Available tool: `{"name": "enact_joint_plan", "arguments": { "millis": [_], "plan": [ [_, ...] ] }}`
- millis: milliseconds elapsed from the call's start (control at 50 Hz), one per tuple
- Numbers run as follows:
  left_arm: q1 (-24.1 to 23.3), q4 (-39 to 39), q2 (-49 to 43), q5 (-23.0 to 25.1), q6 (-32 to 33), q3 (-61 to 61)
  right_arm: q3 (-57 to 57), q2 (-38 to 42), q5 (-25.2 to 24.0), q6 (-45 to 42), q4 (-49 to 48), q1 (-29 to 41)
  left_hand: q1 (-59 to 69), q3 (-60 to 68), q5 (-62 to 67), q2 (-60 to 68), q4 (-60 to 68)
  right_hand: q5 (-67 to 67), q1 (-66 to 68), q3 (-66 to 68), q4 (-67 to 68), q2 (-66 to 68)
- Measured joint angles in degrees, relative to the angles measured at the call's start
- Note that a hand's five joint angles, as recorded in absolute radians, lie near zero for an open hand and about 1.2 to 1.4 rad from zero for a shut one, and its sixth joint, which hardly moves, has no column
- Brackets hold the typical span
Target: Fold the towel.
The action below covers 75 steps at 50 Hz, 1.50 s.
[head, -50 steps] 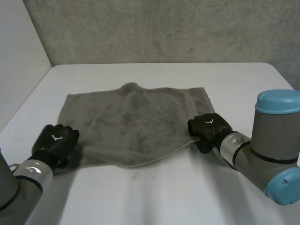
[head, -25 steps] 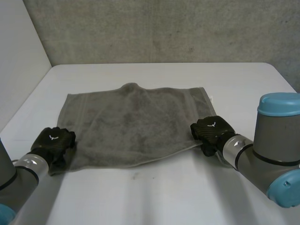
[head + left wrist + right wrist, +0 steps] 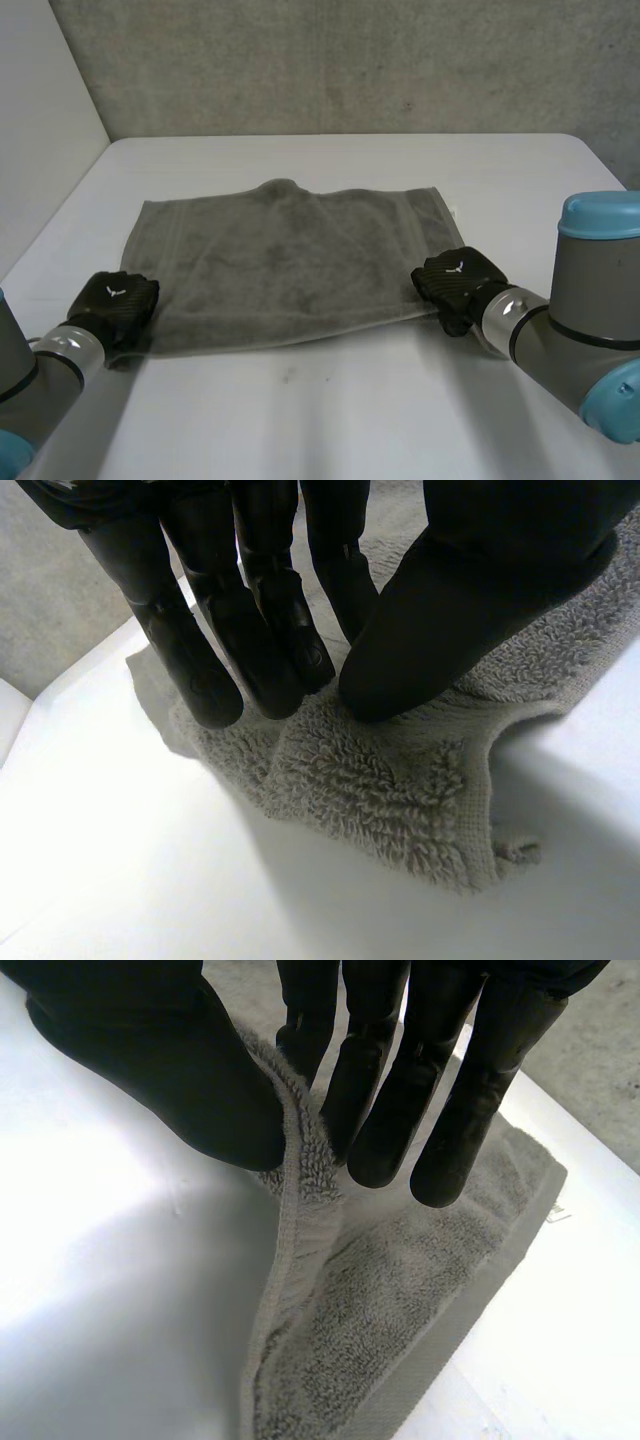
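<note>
A grey towel [image 3: 290,260] lies spread flat on the white table [image 3: 330,420]. My left hand [image 3: 115,300] sits at its near left corner. In the left wrist view the thumb [image 3: 450,610] and fingers [image 3: 210,670] meet on the towel [image 3: 380,790] and pinch a ridge of cloth just behind the corner. My right hand [image 3: 455,278] is at the near right corner. In the right wrist view its thumb [image 3: 150,1060] and fingers [image 3: 380,1110] hold a raised edge of the towel [image 3: 400,1290] between them.
A grey wall [image 3: 350,60] stands behind the table's far edge, and a white panel [image 3: 40,130] rises at the far left. Bare tabletop lies between the towel's near edge and the table's front.
Both hands have drawn back and outward, pulling the towel's sagging near edge straight. The left hand's fingers have closed on the corner.
</note>
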Motion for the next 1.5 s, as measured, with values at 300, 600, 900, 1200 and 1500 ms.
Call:
{"name": "enact_joint_plan", "arguments": {
  "millis": [300, 600, 900, 1200, 1500],
  "plan": [
    [2.8, -6.7, 9.1, 2.4, 0.4, -1.4, -0.8, -0.8, 0.0, -2.4, 5.5, -0.4, 0.5, 0.3, 0.0, 0.4, 0.3, 0.0, 0.0, 0.0, 0.0, 0.0],
    [3.1, -29.9, 20.9, 3.8, 12.6, -0.4, -1.2, -9.5, 3.6, -23.3, 28.4, -0.7, 0.5, 0.4, 0.0, 0.4, 0.3, 0.0, 0.0, 0.0, 0.0, 0.0],
    [-5.9, -12.8, -3.1, -2.3, 9.5, 20.8, -17.0, 8.3, 13.8, -31.6, 4.2, 4.0, 2.2, 0.4, 1.1, 0.4, 0.3, 0.0, 0.0, 0.0, 0.0, 0.0],
    [-10.6, -5.4, -22.3, -12.9, 7.9, 44.5, -30.9, 27.6, 11.5, -38.8, -24.9, 5.5, 2.6, 0.4, 1.2, 0.4, 0.3, -1.1, -1.1, -2.3, -1.8, -1.8],
    [-12.2, -5.1, -22.6, -13.6, 7.8, 44.9, -28.4, 26.4, 6.5, -31.5, -26.8, 4.7, -54.7, -58.2, -56.2, -58.3, -58.3, -54.2, -44.0, -56.3, -55.2, -55.1]
  ]
}}
